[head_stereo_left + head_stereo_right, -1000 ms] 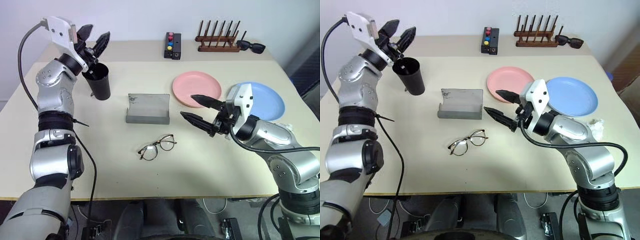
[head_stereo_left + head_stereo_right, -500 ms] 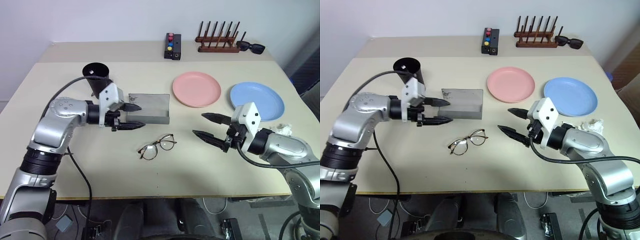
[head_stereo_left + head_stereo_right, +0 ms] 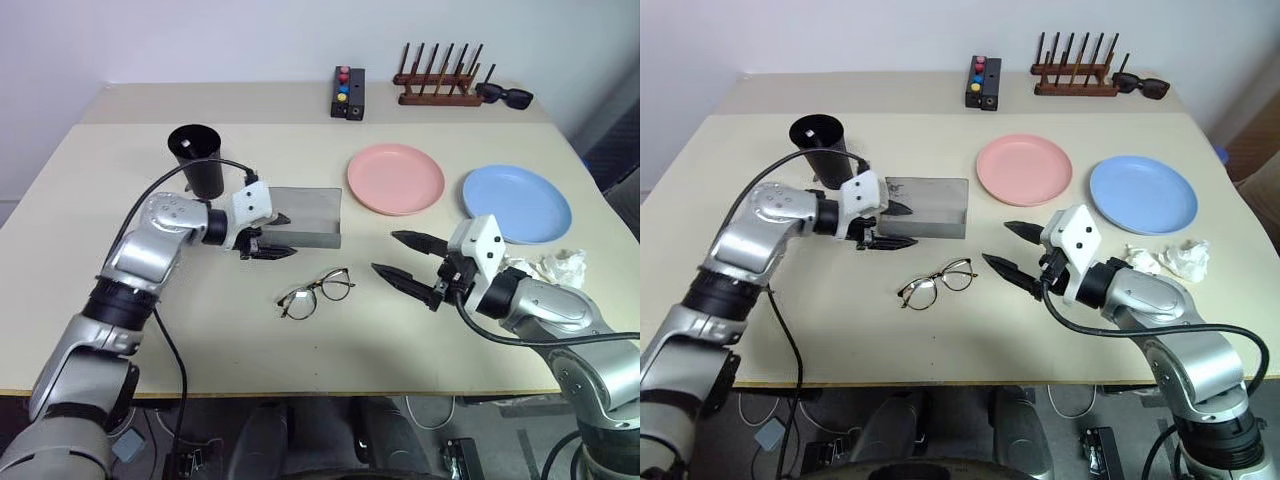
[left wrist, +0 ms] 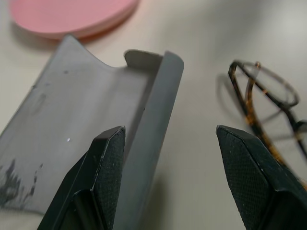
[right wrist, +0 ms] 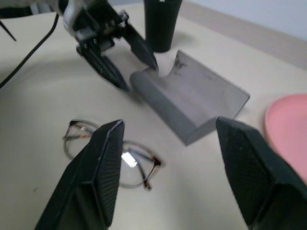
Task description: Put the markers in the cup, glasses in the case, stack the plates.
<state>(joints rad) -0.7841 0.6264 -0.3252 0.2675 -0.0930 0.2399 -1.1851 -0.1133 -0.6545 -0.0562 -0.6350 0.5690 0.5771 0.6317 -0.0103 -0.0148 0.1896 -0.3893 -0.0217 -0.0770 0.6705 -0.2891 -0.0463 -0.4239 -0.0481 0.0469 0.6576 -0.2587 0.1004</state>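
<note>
The grey case [image 3: 300,215] lies open mid-table. My left gripper [image 3: 275,238] is open at its left end; in the left wrist view one fingertip [image 4: 108,158] hangs over the case's front lip [image 4: 153,124], the other over bare table beside the glasses [image 4: 268,100]. The wire-framed glasses [image 3: 315,292] lie in front of the case. To their right my right gripper [image 3: 405,258] hovers part open, holding nothing. The black cup [image 3: 197,160] stands upright behind my left arm. The pink plate [image 3: 395,178] and blue plate [image 3: 516,203] lie side by side, apart. The markers are out of view.
At the back edge sit a small black box with coloured buttons [image 3: 347,92], a wooden peg rack [image 3: 437,85] and black sunglasses [image 3: 505,95]. Crumpled white paper [image 3: 555,268] lies by my right forearm, in front of the blue plate.
My left arm swung down from above the cup to the case's left end, its gripper now pointing right. The right gripper sank a little toward the table's front.
</note>
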